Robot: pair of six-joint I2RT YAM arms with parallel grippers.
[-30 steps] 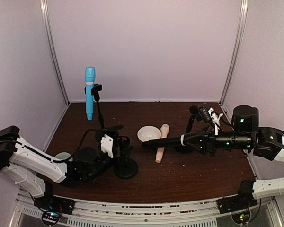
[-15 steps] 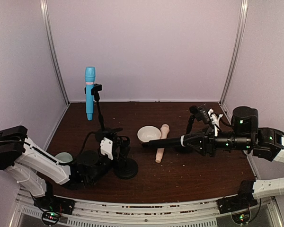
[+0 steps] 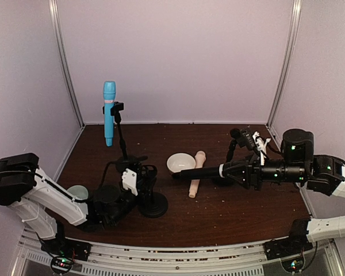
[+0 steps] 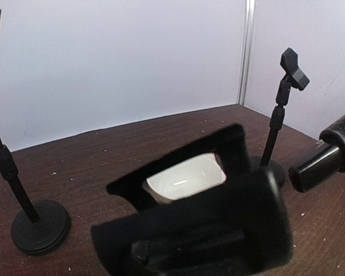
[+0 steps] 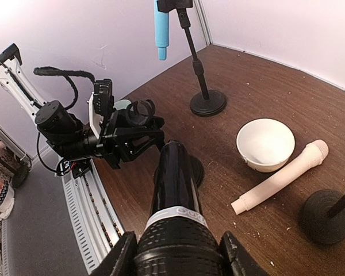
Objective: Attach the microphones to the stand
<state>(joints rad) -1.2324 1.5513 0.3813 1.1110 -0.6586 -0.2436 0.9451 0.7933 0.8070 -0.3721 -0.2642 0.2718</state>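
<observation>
- Top: light blue microphone (image 3: 108,112) clipped upright, left of the white bowl (image 3: 180,163); left claw (image 3: 142,179) width unclear.
- Left wrist: glossy bowl behind blurred claw.
- Right wrist: right claw (image 5: 178,253) clamps smooth black microphone (image 5: 173,178); cream-pink microphone (image 5: 282,175) beside bowl.

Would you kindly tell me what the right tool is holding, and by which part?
The right tool clamps the black microphone by its textured head end; the slim handle sticks out in front, free.

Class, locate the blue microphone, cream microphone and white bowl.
blue microphone (image 3: 108,125), top external view, lower body.
cream microphone (image 5: 279,179), right wrist view, mid handle.
white bowl (image 5: 264,164), right wrist view, near outer wall.
</observation>
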